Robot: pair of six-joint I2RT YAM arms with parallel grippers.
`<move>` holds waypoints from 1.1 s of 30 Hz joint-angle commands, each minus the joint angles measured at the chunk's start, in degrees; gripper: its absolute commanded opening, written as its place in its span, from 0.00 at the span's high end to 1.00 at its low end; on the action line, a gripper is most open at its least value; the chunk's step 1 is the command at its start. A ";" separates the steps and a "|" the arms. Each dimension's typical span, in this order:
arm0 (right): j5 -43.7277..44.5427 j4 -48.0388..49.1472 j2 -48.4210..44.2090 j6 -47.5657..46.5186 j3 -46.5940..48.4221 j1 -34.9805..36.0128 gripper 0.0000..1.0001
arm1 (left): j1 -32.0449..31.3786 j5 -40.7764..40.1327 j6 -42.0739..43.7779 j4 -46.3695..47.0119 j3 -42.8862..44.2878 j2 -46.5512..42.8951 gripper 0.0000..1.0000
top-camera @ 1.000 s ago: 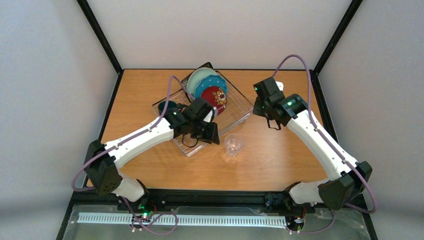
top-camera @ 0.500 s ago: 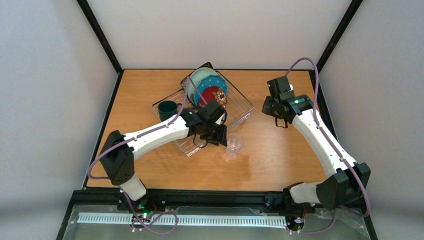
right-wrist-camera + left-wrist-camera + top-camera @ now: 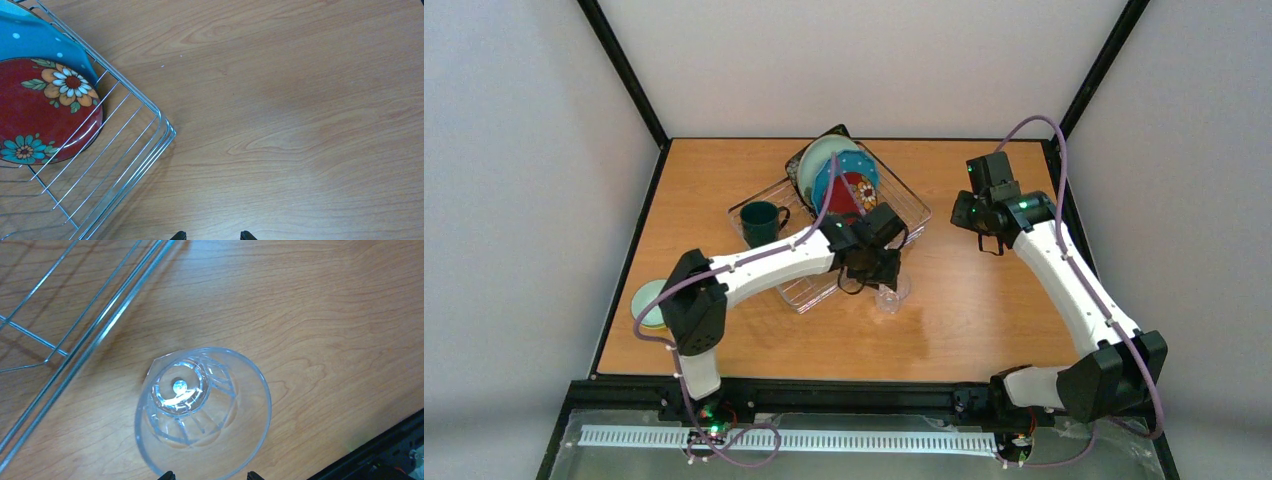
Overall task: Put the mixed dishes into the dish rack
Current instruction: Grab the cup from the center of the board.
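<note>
Tabletop (image 3: 984,310): left pincer (image 3: 210,476) spread above clear glass cup (image 3: 200,405).

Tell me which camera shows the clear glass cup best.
Left wrist: it looks straight down into the clear glass cup, rim and faceted base sharp. The top external view shows it small and partly covered. The right wrist view misses it.

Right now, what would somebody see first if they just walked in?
The small red floral plate with its flowers, standing in the dish rack in front of the blue dotted plate, jumps out first. Then the clear glass cup, upright on the table beside the rack, with the open left gripper right above it.
</note>
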 commanded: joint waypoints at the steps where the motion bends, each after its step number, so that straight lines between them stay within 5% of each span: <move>1: -0.90 0.48 -1.50 -2.10 -1.04 -0.87 0.38 | -2.94 -5.05 -3.24 -4.47 4.89 3.40 0.20; 24: -5.20 3.02 -3.15 -5.74 -4.36 -1.17 0.38 | -7.80 -13.81 -14.00 -9.78 7.24 0.00 0.20; 33: -2.88 4.77 -3.98 -4.56 -6.96 -1.29 0.38 | -8.65 -18.07 -34.28 -5.05 -4.51 -6.77 0.19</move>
